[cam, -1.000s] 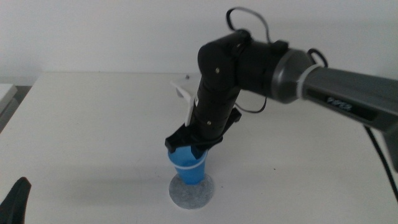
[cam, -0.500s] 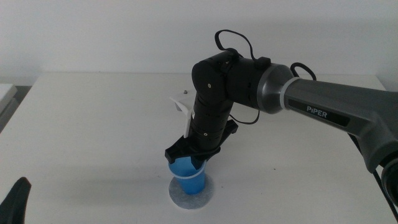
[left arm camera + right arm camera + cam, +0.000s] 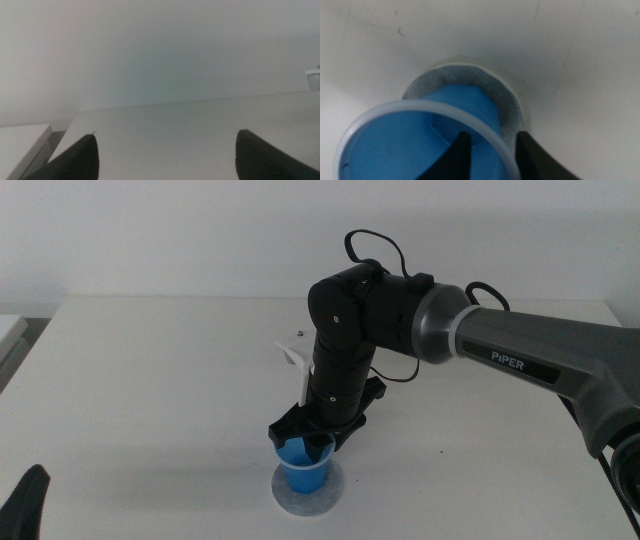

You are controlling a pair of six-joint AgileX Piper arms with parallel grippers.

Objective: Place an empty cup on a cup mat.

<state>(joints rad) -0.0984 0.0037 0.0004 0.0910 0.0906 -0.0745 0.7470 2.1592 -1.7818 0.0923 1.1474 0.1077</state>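
Observation:
The blue cup (image 3: 303,467) stands upright over the speckled grey cup mat (image 3: 325,495), its base at or just above the disc. My right gripper (image 3: 306,442) comes down from above and is opening around the cup's pale rim, one jaw inside and one outside. In the right wrist view the cup (image 3: 415,145) looks empty, the mat (image 3: 465,77) shows behind its base, and the rim passes through the right gripper (image 3: 496,155). My left gripper (image 3: 26,505) waits at the near left edge, open and empty, as the left wrist view (image 3: 165,157) shows.
The right arm (image 3: 500,345) reaches across the table from the right. A white part (image 3: 293,358) sticks out beside its wrist. A pale slab (image 3: 10,330) lies beyond the table's far left edge.
The right gripper has lowered the cup straight down onto the middle of the mat. The left gripper has not moved.

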